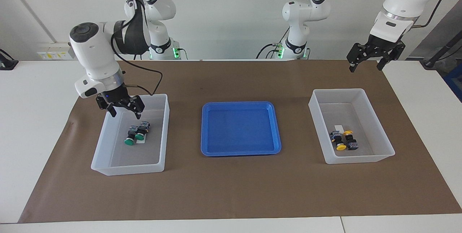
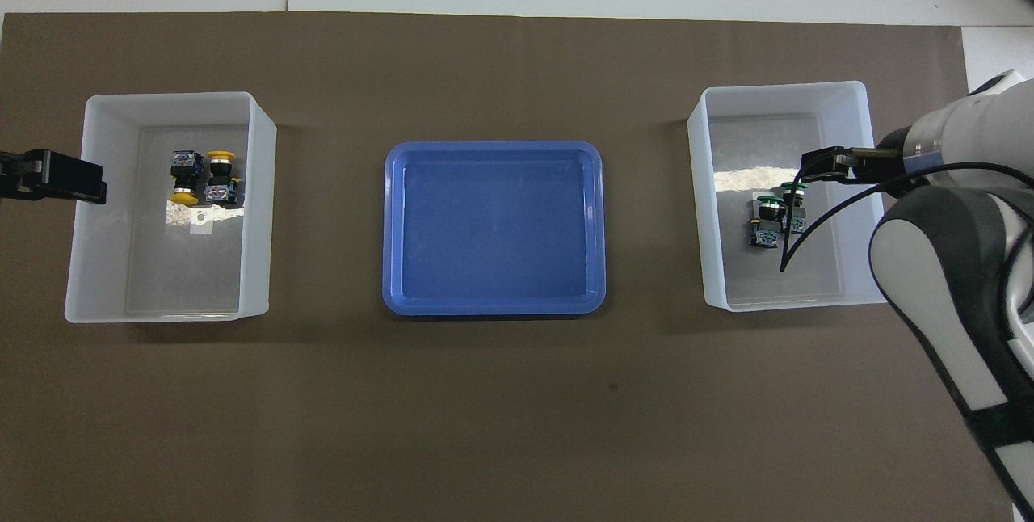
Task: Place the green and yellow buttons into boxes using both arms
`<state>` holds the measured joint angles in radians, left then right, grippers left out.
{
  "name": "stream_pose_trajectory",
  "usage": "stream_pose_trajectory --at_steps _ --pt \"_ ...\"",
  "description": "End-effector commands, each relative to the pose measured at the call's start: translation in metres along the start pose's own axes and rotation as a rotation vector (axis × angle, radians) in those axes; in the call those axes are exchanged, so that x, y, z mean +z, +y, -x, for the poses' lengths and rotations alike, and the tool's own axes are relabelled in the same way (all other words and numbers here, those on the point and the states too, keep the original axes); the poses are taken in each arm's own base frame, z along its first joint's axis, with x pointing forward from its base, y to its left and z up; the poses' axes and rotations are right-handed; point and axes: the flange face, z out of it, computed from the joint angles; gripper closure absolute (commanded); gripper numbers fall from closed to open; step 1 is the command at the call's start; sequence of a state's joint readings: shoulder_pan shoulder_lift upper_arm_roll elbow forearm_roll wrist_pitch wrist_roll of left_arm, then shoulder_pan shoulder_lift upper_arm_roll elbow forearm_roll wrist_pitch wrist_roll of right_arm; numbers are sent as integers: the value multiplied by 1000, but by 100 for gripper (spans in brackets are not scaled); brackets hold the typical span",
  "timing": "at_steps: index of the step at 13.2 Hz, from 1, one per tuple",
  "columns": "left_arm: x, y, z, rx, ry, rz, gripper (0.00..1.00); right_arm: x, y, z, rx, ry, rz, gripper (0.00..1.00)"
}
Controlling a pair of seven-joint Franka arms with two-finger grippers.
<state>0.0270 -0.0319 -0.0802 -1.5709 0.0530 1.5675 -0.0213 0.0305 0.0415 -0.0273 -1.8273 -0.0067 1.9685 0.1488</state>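
Observation:
Two green buttons (image 1: 134,137) lie side by side in the box (image 1: 108,170) at the right arm's end; they also show in the overhead view (image 2: 774,215) in that box (image 2: 792,304). My right gripper (image 1: 125,112) hangs open and empty just over this box, above the buttons; in the overhead view it (image 2: 824,165) is over the box's wall. Two yellow buttons (image 1: 343,141) lie in the box (image 1: 357,159) at the left arm's end, also seen from overhead (image 2: 200,178) in their box (image 2: 161,316). My left gripper (image 1: 365,66) (image 2: 52,177) is open and empty, raised high beside that box.
A shallow blue tray (image 1: 240,152) sits empty between the two boxes on the brown mat (image 1: 231,189); it also shows in the overhead view (image 2: 493,308). A black cable loops from the right arm's wrist over the green buttons' box.

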Motion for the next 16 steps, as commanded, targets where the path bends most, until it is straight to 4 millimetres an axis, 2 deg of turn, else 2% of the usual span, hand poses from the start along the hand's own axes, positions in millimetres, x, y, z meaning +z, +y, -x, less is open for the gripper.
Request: stream_pose_trajectory --at_steps 1,3,4,7,9,16 --pt "4 -8 16 -1 -21 12 0 -55 6 0 2 -29 31 0" --pt "3 -10 15 -19 -13 24 0 -90 7 6 1 -53 52 0" --pt "4 -17 15 -44 -11 42 0 -102 7 10 1 -66 54 0" --pt "4 -18 15 -44 -11 45 0 -139 9 30 -4 -76 54 0" --pt "3 -15 15 -33 -8 43 0 -140 13 37 -1 -89 51 0" --pt "2 -16 14 -30 0 36 0 -131 17 35 -26 -82 35 0"
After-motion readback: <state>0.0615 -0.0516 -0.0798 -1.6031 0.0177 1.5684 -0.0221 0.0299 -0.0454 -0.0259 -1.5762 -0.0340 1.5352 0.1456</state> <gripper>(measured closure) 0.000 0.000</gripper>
